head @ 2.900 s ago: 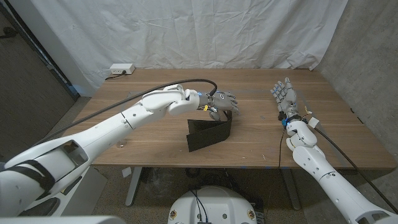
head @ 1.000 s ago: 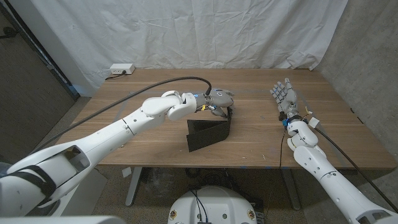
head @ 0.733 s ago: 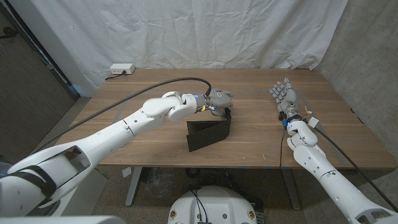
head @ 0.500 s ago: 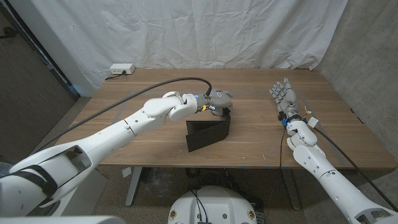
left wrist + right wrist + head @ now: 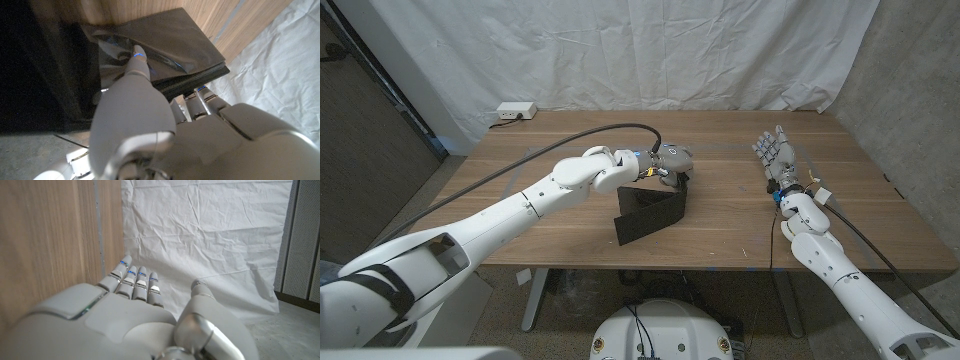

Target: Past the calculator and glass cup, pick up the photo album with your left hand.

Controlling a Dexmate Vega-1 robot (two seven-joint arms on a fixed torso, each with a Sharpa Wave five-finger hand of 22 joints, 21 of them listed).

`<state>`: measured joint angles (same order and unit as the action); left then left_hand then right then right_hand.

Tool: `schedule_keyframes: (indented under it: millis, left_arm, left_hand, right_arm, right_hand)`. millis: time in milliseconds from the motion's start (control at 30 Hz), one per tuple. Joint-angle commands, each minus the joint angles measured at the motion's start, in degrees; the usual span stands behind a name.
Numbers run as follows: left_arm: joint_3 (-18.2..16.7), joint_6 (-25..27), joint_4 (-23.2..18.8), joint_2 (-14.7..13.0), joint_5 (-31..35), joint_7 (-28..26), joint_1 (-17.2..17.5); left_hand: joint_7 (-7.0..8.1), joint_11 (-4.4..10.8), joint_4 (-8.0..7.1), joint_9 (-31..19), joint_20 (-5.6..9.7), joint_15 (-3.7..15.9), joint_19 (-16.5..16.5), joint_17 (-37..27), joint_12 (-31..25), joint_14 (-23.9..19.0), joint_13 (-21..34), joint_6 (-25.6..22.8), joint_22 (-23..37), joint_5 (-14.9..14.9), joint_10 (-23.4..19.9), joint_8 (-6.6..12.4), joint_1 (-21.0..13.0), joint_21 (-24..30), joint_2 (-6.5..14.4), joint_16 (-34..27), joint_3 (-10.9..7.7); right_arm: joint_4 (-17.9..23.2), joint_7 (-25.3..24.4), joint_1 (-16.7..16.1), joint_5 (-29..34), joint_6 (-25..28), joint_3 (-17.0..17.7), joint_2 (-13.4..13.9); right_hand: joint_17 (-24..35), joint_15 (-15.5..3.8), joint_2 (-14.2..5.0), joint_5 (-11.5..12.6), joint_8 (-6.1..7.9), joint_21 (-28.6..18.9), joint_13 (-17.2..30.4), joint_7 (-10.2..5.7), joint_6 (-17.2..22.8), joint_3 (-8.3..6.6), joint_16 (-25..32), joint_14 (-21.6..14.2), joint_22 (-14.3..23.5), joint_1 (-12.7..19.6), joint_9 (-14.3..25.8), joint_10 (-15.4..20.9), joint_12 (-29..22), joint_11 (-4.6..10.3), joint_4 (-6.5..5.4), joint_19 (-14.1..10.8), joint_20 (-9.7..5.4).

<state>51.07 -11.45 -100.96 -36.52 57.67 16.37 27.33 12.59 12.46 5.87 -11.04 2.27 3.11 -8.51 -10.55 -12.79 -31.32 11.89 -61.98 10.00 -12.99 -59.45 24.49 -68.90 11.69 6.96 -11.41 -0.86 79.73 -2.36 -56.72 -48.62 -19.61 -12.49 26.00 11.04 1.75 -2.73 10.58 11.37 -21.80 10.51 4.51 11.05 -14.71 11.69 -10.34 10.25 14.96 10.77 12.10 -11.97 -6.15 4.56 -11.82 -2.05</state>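
The photo album (image 5: 650,211) is seen standing open like a tent near the middle of the wooden table (image 5: 740,235), its two dark covers splayed toward the left and its spine raised at the far right. It is judged to be stiff and fairly light, with hard board covers; in the left wrist view the inner pages (image 5: 150,50) are glossy and reflective, so a slippery surface is to be expected there. A hold at the top of the spine end, with the thumb on one side and the fingers on the other, is judged the soundest, since the covers may swing or fold if only one leaf is taken.

Just beyond, the left hand (image 5: 670,163) is closed over the album's upper far corner, and a fingertip (image 5: 136,52) is pressed against the shiny inner page. Whether the album is lifted off the table cannot be told.

Farther right, well apart from the album, the right hand (image 5: 777,157) is held above the table with its fingers extended and nothing in it.

No calculator or glass cup is seen.
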Motion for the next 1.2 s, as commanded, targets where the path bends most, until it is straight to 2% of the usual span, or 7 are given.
schedule_keyframes:
  millis: [33, 533, 1200]
  left_arm:
    - [-0.9, 3.4, -2.0, 0.3, -0.7, 1.0, 0.9]
    - [-1.2, 7.3, -4.0, 1.1, -1.4, 3.1, 1.5]
    - [-2.1, 9.4, -8.3, 0.1, 0.4, 4.1, 2.5]
  left_hand:
    - [-0.72, 0.04, -0.34, -0.4, 3.48, 8.67, -0.6, -0.1, -0.4, -0.9, 0.3, -1.7, 0.3, 0.1, -1.0, 0.62, 0.3, 0.3, 0.5, -0.3, -0.13]
    - [-1.39, 0.02, -0.61, 0.5, 3.8, 8.64, -1.2, -0.1, -0.9, -2.5, 1.0, -4.3, 0.3, 0.3, -3.6, 1.08, 0.2, 0.3, 0.8, -0.4, -0.24]
    - [-1.82, -0.02, -0.67, 0.8, 3.93, 8.7, -1.4, 0.0, -0.8, -3.1, 1.5, -5.1, 0.3, 0.5, -4.7, 0.87, 0.0, 0.2, 0.7, -0.1, -0.35]
  right_arm:
    - [0.7, 0.1, 0.0, 0.1, 0.4, 0.1, 0.7]
    - [1.1, 0.7, -0.6, -0.3, 0.2, 0.6, 1.2]
    - [2.4, 0.8, -0.8, -0.3, 0.5, 0.8, 1.8]
  right_hand:
    - [0.2, 0.06, -0.53, 0.0, 0.04, 0.3, 0.2, -0.02, 0.2, -0.02, 0.0, -0.5, 0.2, 0.1, 0.3, 0.3, -0.3, -0.2, 0.3, -0.6, -0.83]
    - [0.2, 0.14, -0.55, 0.0, 0.04, 0.5, 0.2, -0.02, 0.2, 0.0, 0.0, -0.6, 0.2, 0.1, 0.3, 0.5, -0.4, -0.2, 0.35, -0.7, -0.75]
    - [0.2, 0.09, -0.59, 0.0, 0.01, 0.8, 0.2, 0.06, 0.2, 0.03, 0.0, -0.7, 0.2, 0.1, 0.3, 0.7, -0.4, -0.17, 0.43, -0.8, -0.69]
